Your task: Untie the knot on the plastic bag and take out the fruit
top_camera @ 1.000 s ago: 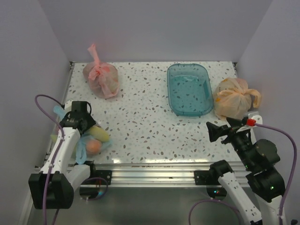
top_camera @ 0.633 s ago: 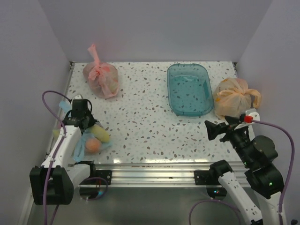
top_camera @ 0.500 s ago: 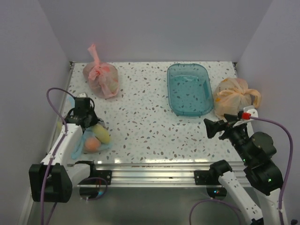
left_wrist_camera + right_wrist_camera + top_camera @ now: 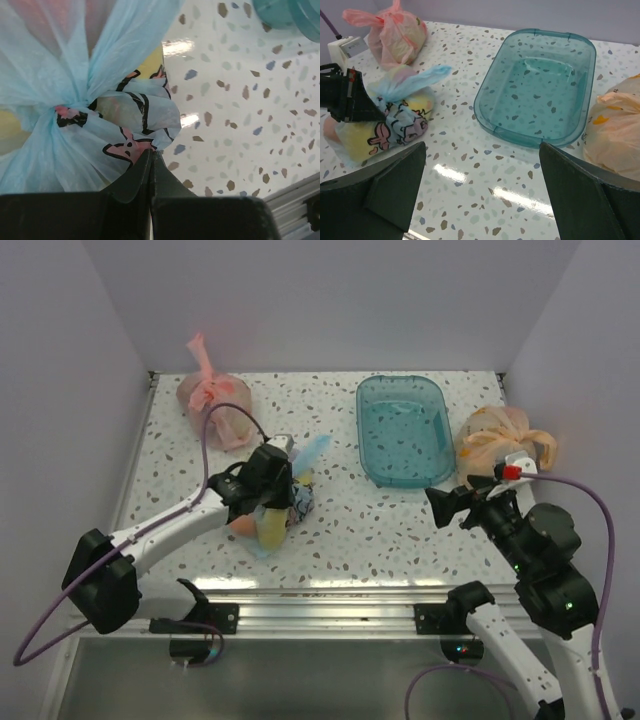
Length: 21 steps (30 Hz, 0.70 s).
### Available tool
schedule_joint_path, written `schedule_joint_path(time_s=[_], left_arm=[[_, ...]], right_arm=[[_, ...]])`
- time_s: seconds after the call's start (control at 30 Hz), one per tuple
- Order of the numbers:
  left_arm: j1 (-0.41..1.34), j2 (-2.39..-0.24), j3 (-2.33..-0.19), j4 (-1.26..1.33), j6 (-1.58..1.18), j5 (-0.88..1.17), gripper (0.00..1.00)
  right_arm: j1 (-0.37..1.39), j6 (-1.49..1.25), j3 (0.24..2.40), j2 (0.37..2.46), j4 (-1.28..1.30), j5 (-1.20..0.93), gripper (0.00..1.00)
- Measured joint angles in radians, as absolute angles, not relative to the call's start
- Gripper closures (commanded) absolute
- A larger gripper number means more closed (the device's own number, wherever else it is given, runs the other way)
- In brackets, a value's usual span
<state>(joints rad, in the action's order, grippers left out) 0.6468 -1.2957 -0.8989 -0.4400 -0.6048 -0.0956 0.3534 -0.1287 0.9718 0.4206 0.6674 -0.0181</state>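
– Position of the thin, translucent light blue plastic bag (image 4: 278, 502) with the dark and pink printing?

– It lay on the speckled white bench (image 4: 350, 525), to the left of the clear teal plastic tray (image 4: 403, 430) and nearer the arm bases than the tray was. The two were apart, with bare bench between them.

– Was it tied?

– Yes. In the left wrist view the knot (image 4: 75, 107) was tight, with the film gathered into it from above and below. A loose tail of blue film pointed toward the tray.

– And the left end effector (image 4: 151, 155)?

– Its fingers were pressed together, clamped on a printed fold of the plastic bag just beside the knot.

– Could you see the fruit (image 4: 352, 142)?

– Only through the film. A yellow piece showed at the end of the bag farthest from the tray, with an orange-pink shape beside it. I could not tell which kinds they were.

– The right end effector (image 4: 482, 146)?

– Its fingers stood wide apart and gripped nothing. It hung above the bench by the tray's near right corner, facing the tray and the bag.

– What else was there?

– A knotted pink plastic bag (image 4: 215, 410) sat far to the left of the tray by the back wall, and a knotted orange plastic bag (image 4: 495, 445) just beside the tray's right side.
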Motion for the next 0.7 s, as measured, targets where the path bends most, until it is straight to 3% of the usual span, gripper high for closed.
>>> schedule_joint_path(time_s=[0.13,0.3,0.43,0.57,0.7], left_arm=[[0.776,-1.328,-0.945,-0.434,-0.619,-0.105,1.00],[0.892,-1.327,-0.947,-0.442,-0.635,-0.137,0.85],[0.923,-1.271,-0.931,-0.457,-0.662,-0.165,0.65],[0.925,-1.126,-0.876,-0.486,-0.711,-0.196,0.32],[0.925,-1.045,-0.863,-0.515,-0.749,-0.242,0.24]], right_arm=[[0.353,-0.123,1.005,0.499,0.684,-0.057,0.01],[0.353,-0.123,1.030,0.657,0.696,-0.163,0.01],[0.353,-0.123,1.040,0.775,0.712,-0.277,0.01],[0.363,-0.122,1.042,0.877,0.712,-0.335,0.01],[0.420,-0.119,1.048,0.947,0.704,-0.333,0.01]])
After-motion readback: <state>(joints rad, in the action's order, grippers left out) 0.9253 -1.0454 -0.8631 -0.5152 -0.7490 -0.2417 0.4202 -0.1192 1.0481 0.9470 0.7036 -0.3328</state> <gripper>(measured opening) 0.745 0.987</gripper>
